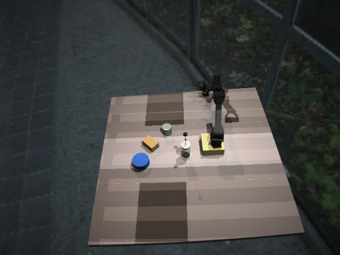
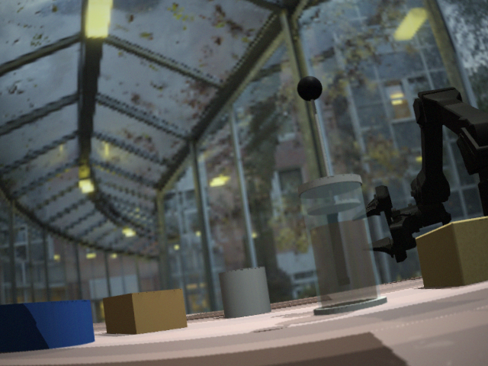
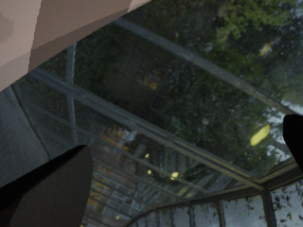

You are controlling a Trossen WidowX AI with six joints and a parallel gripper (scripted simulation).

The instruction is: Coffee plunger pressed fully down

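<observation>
Blue disc (image 2: 43, 325) nearest lens. Press (image 2: 341, 244): tall, narrow-based, likely tippy; rod thin. Push straight down on knob (image 2: 309, 88). Gripper (image 2: 380, 226) spread, empty, beyond press.

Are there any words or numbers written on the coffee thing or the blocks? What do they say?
None: there are no words, numbers or signs to read in any view.
The coffee press is plain glass, with a grey lid and base ring.
The blue disc, orange block, grey cylinder and yellow block are all plain.
</observation>
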